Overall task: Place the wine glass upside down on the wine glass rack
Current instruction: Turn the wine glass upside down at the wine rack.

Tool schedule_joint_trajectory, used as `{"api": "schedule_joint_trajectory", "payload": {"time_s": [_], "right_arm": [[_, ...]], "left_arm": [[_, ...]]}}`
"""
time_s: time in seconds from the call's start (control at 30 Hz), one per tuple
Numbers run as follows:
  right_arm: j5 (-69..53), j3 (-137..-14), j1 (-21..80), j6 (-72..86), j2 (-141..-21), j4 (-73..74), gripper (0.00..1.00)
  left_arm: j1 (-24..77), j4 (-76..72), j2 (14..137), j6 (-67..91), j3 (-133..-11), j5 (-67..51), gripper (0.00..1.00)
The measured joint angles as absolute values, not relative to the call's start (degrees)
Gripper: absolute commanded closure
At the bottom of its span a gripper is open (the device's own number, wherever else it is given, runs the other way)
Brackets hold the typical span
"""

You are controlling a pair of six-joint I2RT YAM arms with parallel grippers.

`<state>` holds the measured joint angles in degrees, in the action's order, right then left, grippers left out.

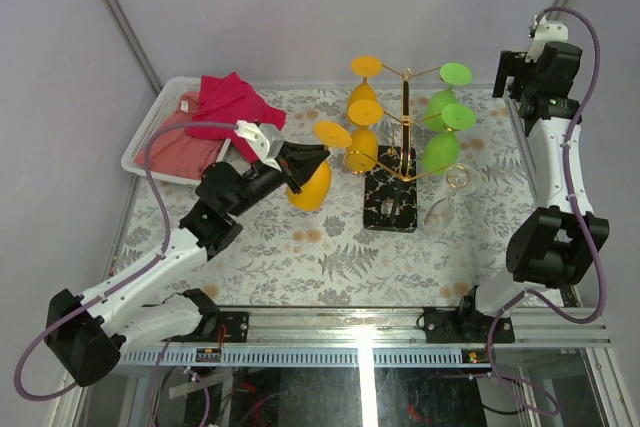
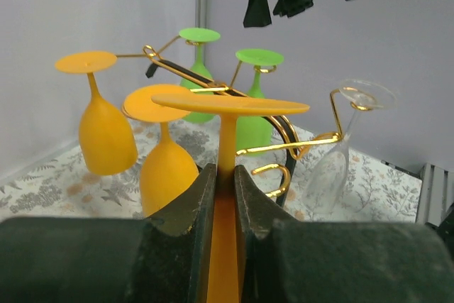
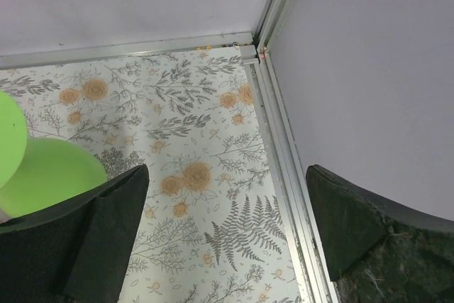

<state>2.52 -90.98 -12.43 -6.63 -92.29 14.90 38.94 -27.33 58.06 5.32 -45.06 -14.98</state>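
My left gripper (image 2: 225, 189) is shut on the stem of an orange wine glass (image 2: 227, 140), held upside down with its foot disc on top. In the top view this wine glass (image 1: 312, 187) hangs just left of the wine glass rack (image 1: 406, 112), a gold pole with wire arms on a black base. An empty curled gold arm (image 2: 278, 172) shows just right of the held stem. My right gripper (image 3: 227, 225) is open and empty, raised over the table's far right corner (image 1: 515, 77).
Two orange goblets (image 1: 362, 147), green goblets (image 1: 440, 152) and a clear goblet (image 1: 447, 202) hang upside down on the rack. A white tray (image 1: 140, 142) with red cloths (image 1: 232, 107) lies at the far left. An aluminium rail (image 3: 284, 161) edges the table on the right.
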Motion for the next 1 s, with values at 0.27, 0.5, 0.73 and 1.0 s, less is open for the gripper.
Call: {"api": "schedule_joint_trajectory", "payload": {"time_s": [0.27, 0.5, 0.73, 1.0], "right_arm": [[2.42, -91.18, -12.82, -6.42, -92.42, 14.57, 0.01], [2.44, -91.68, -13.08, -6.61, -93.01, 14.68, 0.01], [2.37, -91.64, -13.26, -6.63, -93.01, 14.24, 0.01], [2.33, -91.64, -13.3, -6.66, -93.01, 13.85, 0.01]], "left_arm": [[44.8, -28.08, 58.08, 6.42, -40.49, -11.38, 1.0], [49.25, -31.64, 58.19, 7.01, -36.64, -7.94, 1.0], [49.89, -40.21, 62.06, 7.03, -33.56, -6.31, 1.0], [50.41, -50.65, 71.09, 7.86, -33.52, -6.46, 1.0]]}}
